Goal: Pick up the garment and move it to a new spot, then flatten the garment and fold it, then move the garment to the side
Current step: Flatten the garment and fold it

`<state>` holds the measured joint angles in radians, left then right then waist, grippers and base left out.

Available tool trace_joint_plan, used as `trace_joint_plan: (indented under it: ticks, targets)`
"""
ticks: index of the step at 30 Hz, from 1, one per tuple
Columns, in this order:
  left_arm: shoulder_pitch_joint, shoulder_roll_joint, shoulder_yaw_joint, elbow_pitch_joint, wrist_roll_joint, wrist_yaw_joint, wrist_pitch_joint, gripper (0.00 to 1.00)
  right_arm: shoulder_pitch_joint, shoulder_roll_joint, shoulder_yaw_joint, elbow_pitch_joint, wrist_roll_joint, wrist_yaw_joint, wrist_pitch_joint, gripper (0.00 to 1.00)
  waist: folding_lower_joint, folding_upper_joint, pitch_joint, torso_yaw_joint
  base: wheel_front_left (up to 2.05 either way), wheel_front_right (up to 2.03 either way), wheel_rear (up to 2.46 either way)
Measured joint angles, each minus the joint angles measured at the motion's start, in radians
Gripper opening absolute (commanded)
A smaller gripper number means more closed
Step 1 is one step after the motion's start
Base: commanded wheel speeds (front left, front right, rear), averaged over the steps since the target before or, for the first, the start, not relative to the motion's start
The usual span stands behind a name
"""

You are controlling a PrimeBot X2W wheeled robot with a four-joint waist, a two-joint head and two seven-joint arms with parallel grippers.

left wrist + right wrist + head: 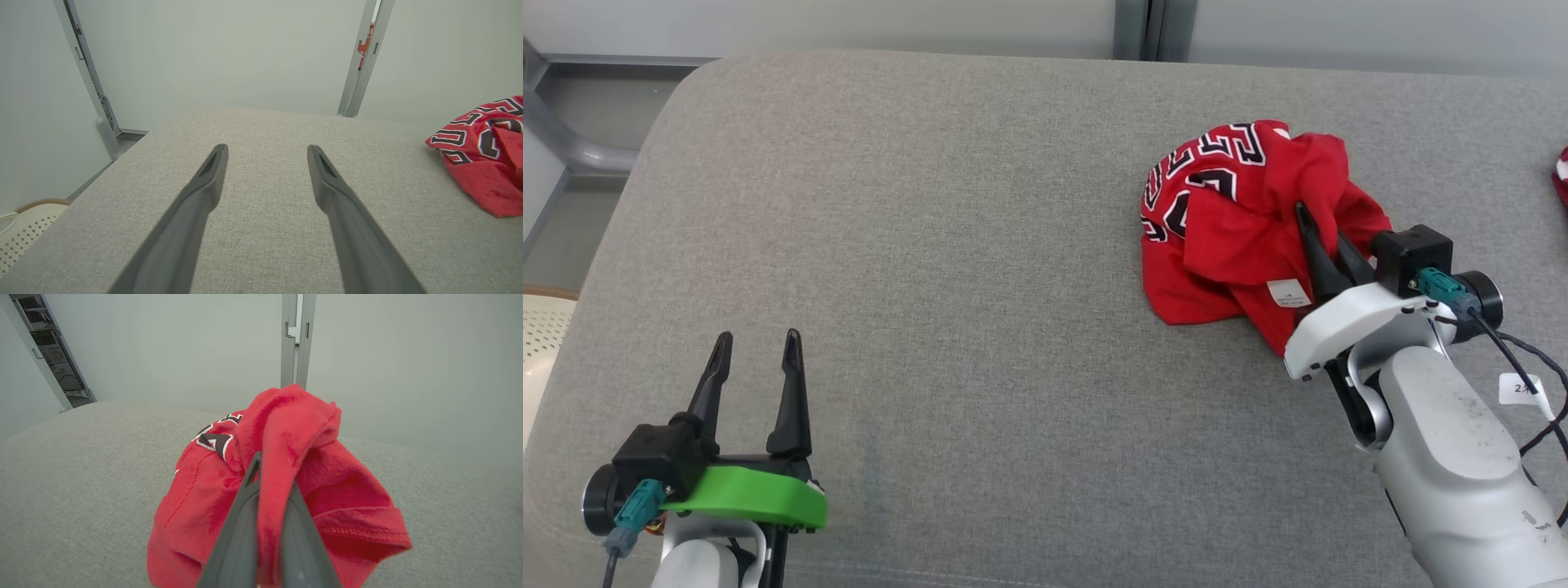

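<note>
Our left gripper (758,336) hangs spread and empty over the grey cushion (980,245), while well to its right the crumpled red garment (1225,237), which we judge light and limp, lies pinched at a raised fold, a sound hold, by our right gripper (1316,237).

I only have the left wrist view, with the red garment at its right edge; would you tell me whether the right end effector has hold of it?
Observer: Yes, the right end effector is shut on a raised fold of the red garment.
Operator: Thank you; is it spread flat?
Observer: No, it is crumpled in a heap, with a white label showing near that end effector.
Operator: Is anything else on the grey cushion?
Observer: A bit of red fabric shows at the head view's right edge.
</note>
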<state>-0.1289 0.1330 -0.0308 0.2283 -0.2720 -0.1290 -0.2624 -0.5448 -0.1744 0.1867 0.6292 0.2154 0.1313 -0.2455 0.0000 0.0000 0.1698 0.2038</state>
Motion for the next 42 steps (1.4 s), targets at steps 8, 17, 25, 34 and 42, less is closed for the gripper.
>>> trace_joint_plan:
  ticks: [8, 17, 25, 34, 42]
  targets:
    - [0.0, -0.013, -0.015, 0.007, 0.009, 0.0, 0.0, 1.0, -0.013, 0.036, 0.252, -0.084, -0.003, 0.0, -0.011, 0.0, 0.0, 0.0, -0.016, -0.009, 0.0, 0.0, 0.0]
    - [0.0, -0.015, -0.026, 0.015, 0.009, 0.0, 0.0, 1.0, 0.105, 0.061, 0.578, -0.122, 0.084, 0.0, 0.024, 0.0, 0.0001, 0.0, -0.009, 0.003, 0.0, 0.0, 0.0]
    - [0.001, -0.018, -0.012, 0.017, 0.008, 0.0, 0.0, 1.0, 0.161, 0.027, 0.607, -0.105, 0.158, 0.0, 0.021, 1.0, 0.0, 0.0, -0.006, -0.002, 0.0, 0.0, 0.0]
    - [0.006, -0.022, 0.004, 0.017, 0.019, 0.0, 0.0, 1.0, 0.194, -0.043, 0.318, -0.199, 0.095, 0.0, -0.009, 1.0, 0.0, 0.0, -0.015, -0.047, 0.0, 0.0, 0.0]
    - [0.007, -0.021, 0.011, 0.014, 0.025, 0.0, 0.0, 1.0, 0.35, -0.023, 0.078, -0.329, 0.037, 0.0, -0.012, 1.0, 0.0, 0.0, -0.025, -0.088, 0.0, 0.0, 0.0]
